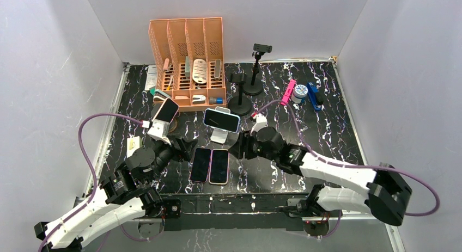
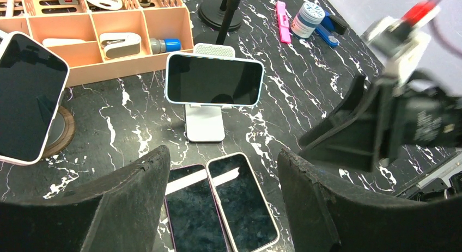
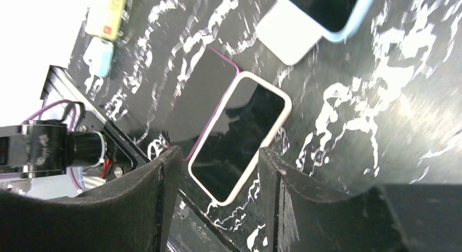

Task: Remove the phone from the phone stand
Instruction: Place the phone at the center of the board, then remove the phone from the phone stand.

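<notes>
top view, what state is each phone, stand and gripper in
blue-cased phone, sideways on the white stand, screen dark
white stand, upright, holding that phone
left phone, propped up tilted, screen dark
purple-edged phone, lying flat, screen up
pale-edged phone, flat beside it, screen up
left gripper, open, empty
right gripper, open, empty

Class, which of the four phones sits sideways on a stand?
The blue-cased phone on the white stand. The left phone stands upright; the front pair lie flat.
</notes>
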`<action>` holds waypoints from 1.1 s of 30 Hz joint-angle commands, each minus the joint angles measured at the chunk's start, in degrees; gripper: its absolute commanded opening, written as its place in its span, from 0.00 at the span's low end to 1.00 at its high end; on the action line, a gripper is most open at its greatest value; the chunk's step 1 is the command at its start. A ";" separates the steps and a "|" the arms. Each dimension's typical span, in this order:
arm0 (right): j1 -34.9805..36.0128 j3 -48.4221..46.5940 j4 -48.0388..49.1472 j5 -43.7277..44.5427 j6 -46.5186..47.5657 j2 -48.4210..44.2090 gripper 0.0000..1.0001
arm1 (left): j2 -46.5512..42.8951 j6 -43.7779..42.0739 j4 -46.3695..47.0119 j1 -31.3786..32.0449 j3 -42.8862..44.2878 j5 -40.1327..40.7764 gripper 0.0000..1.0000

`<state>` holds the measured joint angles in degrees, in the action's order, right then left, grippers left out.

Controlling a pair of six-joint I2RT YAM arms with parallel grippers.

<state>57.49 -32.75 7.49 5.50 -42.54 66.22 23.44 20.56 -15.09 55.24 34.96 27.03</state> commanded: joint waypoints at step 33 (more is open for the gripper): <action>-28.14 -18.67 6.38 -23.75 18.35 10.44 0.84 | 2.74 -0.72 -0.05 -0.05 0.94 -1.56 0.80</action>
<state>29.69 -52.75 7.40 -13.08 -24.45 74.15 24.25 20.36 -13.34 55.24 33.15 26.46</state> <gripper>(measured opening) 0.869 0.804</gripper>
